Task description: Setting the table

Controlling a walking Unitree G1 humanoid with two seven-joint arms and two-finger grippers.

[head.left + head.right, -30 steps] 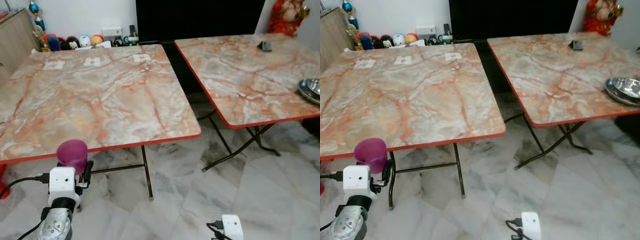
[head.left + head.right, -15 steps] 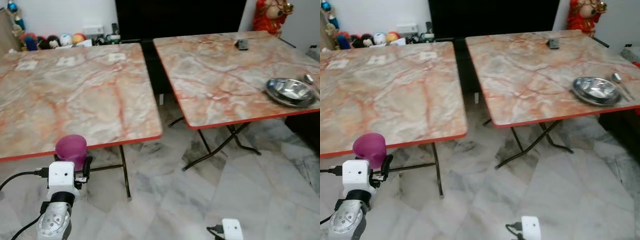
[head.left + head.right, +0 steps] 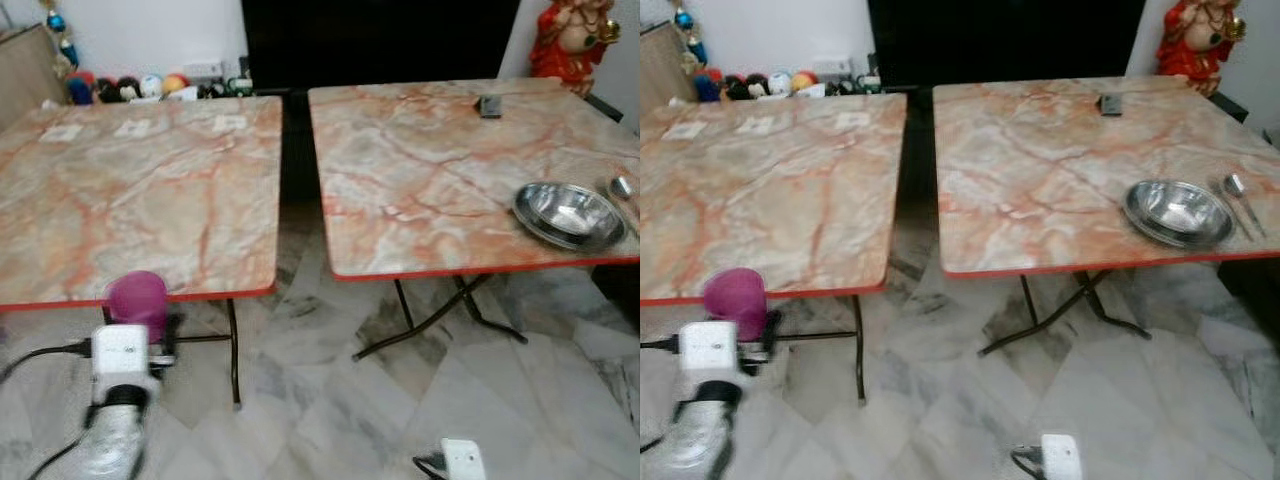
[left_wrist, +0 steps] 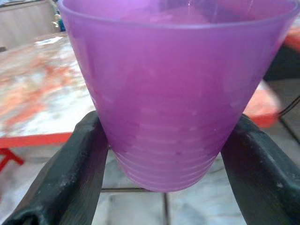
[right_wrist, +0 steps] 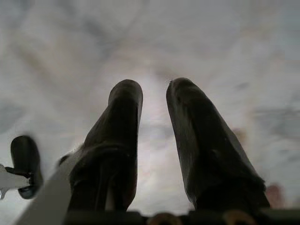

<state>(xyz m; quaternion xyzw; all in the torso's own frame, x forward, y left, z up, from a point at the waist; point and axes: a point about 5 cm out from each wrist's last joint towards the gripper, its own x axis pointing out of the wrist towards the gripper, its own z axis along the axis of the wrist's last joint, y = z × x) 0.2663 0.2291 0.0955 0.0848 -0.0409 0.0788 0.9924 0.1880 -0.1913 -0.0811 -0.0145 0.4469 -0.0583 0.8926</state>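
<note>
A purple plastic cup [image 3: 137, 300] is held upright in my left gripper [image 4: 166, 124], low in front of the near red edge of the left marble table [image 3: 60, 240]. The black fingers [image 4: 70, 178] press on both sides of the cup, so the gripper is shut on it. On the right marble table [image 3: 420, 170], a steel bowl [image 3: 568, 212] sits near the front right corner with a spoon [image 3: 1238, 190] beside it. My right gripper [image 5: 152, 91] hangs low over the floor, fingers close together with nothing between them.
Two folding tables stand side by side with a narrow dark gap between them. A small dark object [image 3: 489, 106] lies at the far side of the right table. Paper cards [image 3: 135, 127] lie on the left table. Toys [image 3: 120, 88] and a red statue [image 3: 565, 45] line the back wall.
The whole view has swung to the right, so the right table and the steel bowl have come into fuller view. The cup stays in my left gripper.
</note>
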